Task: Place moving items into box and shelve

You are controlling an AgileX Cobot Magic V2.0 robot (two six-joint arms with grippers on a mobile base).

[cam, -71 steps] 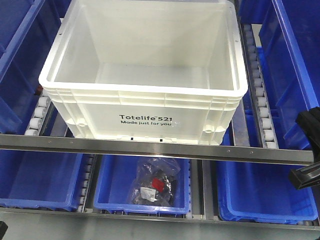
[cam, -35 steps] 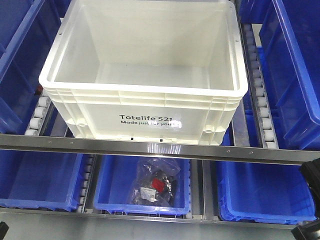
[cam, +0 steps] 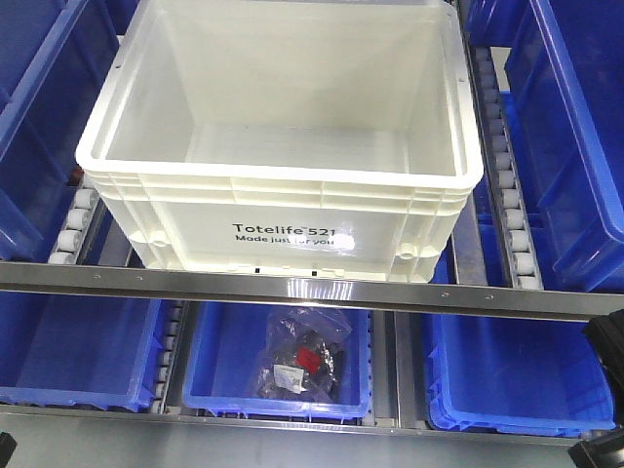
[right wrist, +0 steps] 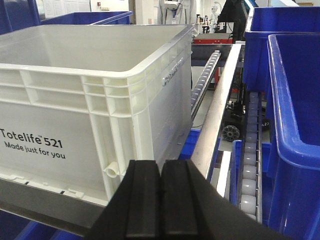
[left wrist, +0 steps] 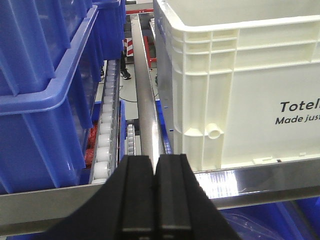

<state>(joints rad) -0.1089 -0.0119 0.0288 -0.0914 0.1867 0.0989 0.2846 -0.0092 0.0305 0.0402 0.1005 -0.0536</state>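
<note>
Sitting shelved on rollers, the box [cam: 283, 210] looks empty; both grippers [left wrist: 154, 192] [right wrist: 161, 200] (pressed together) grip nothing.

The left gripper [left wrist: 155, 192] and right gripper [right wrist: 160, 200] are matte black, with flat, lengthwise-grooved fingers, apparently rubber-padded.

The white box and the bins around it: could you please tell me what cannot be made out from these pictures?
- Box floor: front view, the near part hidden by its front wall.
- Bagged item in the lower bin: front view, too small to identify.
- Box print: left wrist view, cut off by the right edge.
- Red things below the rollers: left wrist view, mostly hidden.
</note>
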